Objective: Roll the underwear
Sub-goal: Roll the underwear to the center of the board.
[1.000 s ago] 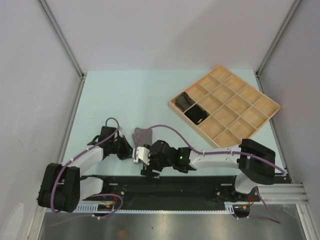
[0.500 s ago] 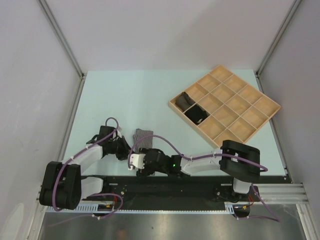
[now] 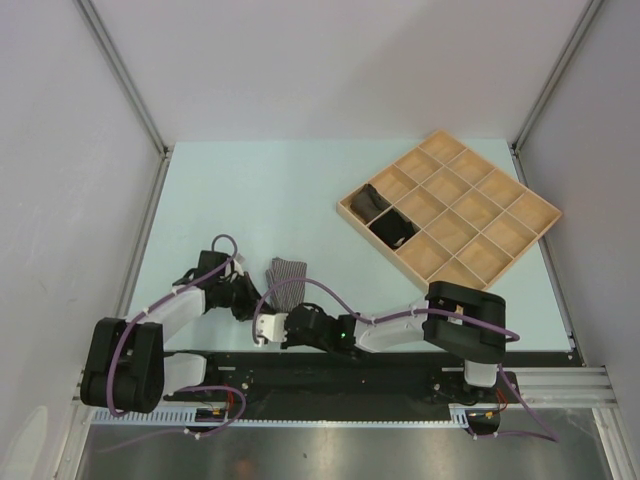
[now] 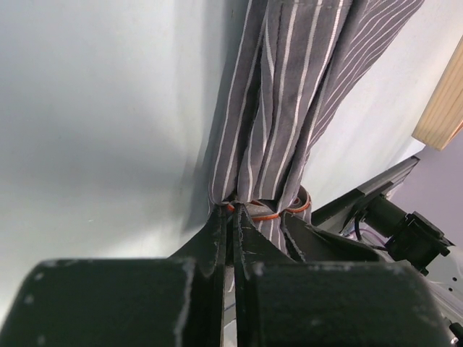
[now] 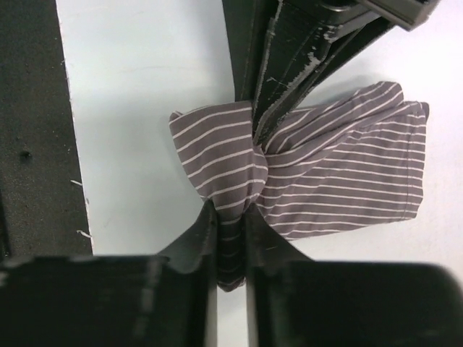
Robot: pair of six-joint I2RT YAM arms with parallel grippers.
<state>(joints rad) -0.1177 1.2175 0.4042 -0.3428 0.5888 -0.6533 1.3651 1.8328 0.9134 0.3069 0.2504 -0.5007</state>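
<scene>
The grey striped underwear (image 3: 285,271) with a thin orange edge lies bunched on the pale table close to the front. My left gripper (image 3: 249,297) is shut on its orange-edged hem (image 4: 255,208); the left gripper (image 4: 233,214) pinches the cloth (image 4: 289,108) into tight folds. My right gripper (image 3: 274,316) is shut on the near edge of the same underwear (image 5: 340,173), with the right gripper (image 5: 230,214) facing the left fingers (image 5: 289,65) across the pinched middle. Two dark rolled briefs (image 3: 368,203) (image 3: 393,230) sit in tray compartments.
A compartmented wooden tray (image 3: 480,190) stands at the right rear of the table. The black base rail (image 3: 350,370) runs along the near edge just in front of both grippers. Grey walls close in both sides.
My right gripper has slid left toward the underwear and closed on its near edge. The right elbow folded in toward the base. The left gripper kept its grip.
</scene>
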